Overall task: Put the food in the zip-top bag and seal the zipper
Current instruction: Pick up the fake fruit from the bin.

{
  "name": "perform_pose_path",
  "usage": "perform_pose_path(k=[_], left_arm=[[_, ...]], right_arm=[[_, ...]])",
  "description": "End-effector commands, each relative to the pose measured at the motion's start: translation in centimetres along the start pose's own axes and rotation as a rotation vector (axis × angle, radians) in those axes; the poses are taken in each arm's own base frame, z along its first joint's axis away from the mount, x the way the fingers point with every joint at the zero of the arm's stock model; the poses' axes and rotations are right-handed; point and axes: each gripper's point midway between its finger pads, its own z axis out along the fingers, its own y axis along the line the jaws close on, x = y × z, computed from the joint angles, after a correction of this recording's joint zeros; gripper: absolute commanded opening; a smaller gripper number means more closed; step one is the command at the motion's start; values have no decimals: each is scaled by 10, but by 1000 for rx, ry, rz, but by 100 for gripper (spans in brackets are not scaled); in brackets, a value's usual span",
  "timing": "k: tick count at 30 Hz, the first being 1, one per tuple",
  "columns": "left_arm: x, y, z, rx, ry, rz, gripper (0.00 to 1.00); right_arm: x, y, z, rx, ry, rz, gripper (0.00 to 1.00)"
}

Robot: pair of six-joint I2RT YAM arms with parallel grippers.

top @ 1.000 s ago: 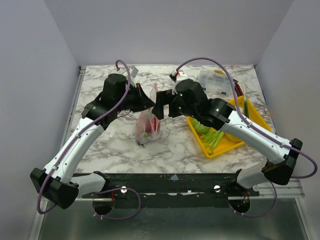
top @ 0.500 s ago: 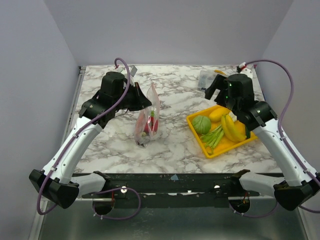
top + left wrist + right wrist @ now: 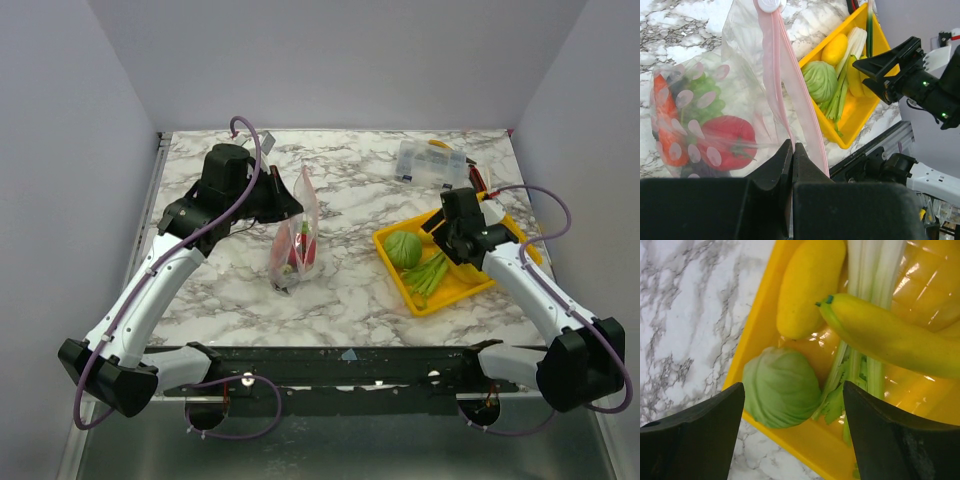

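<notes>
The zip-top bag (image 3: 296, 243) stands upright on the marble, held at its mouth by my left gripper (image 3: 291, 206). In the left wrist view my left gripper (image 3: 792, 147) is shut on the bag's pink zipper (image 3: 776, 75). A round red fruit (image 3: 727, 142) and other food lie inside the bag (image 3: 742, 45). My right gripper (image 3: 446, 228) hovers over the yellow tray (image 3: 440, 298). It is open (image 3: 792, 410) and empty above the round green one (image 3: 780, 387), beside the bananas (image 3: 890, 335). The eggplant is not discernible.
The tray (image 3: 805, 445) also holds celery stalks (image 3: 860, 360) and a yellow oval fruit (image 3: 807, 287). A rigid clear compartment box (image 3: 432, 163) stands at the back right. The black rail runs along the table's near edge.
My right arm left the bag, swung to the right and came down over the yellow tray. My left gripper kept hold of the bag, which stayed upright.
</notes>
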Motion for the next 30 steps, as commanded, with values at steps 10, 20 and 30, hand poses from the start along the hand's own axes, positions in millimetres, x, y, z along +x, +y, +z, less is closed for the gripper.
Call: perform_pose_path(k=[10, 20, 30], left_arm=[[-5, -10, -6, 46, -9, 24, 0], [-3, -13, -5, 63, 1, 23, 0], [-4, -14, -7, 66, -3, 24, 0]], right_arm=[[-8, -14, 48, 43, -82, 241, 68], [-3, -1, 75, 56, -57, 228, 68], [-4, -15, 99, 133, -135, 294, 73]])
